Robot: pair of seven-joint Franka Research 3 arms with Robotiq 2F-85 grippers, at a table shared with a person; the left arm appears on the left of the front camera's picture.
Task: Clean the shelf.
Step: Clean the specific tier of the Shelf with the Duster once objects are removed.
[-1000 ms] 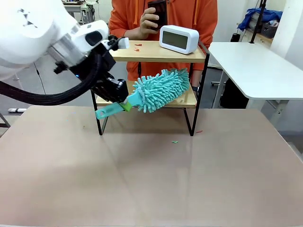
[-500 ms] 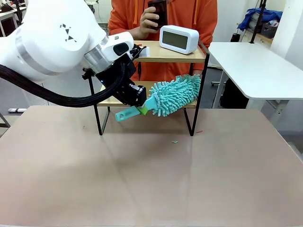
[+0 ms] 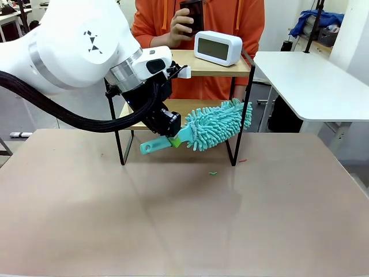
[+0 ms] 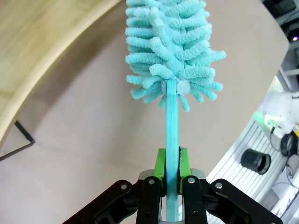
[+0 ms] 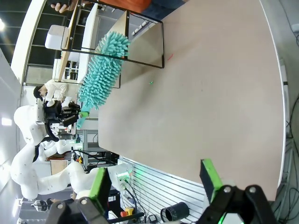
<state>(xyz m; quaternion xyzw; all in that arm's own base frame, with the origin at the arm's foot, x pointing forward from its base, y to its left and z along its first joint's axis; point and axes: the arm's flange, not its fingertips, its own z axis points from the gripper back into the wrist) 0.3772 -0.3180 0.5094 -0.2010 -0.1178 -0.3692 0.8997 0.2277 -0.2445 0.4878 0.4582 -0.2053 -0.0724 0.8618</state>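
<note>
White arm [image 3: 75,49], black ribbed cable [image 3: 57,122], black claw [image 4: 172,158], green pads [image 4: 160,171]

Bright, even indoor light; faint soft shadows on the table [image 3: 173,225]; front view sharp; wrist views bend at edges.

This looks like a robotics lab: a bulky white robot arm [image 3: 75,46] trailing black cable [image 3: 52,118] reaches over a plain counter [image 3: 184,219], white tables [image 3: 311,81] stand behind, and what may be slotted metal framing [image 5: 159,184] edges the counter.
</note>
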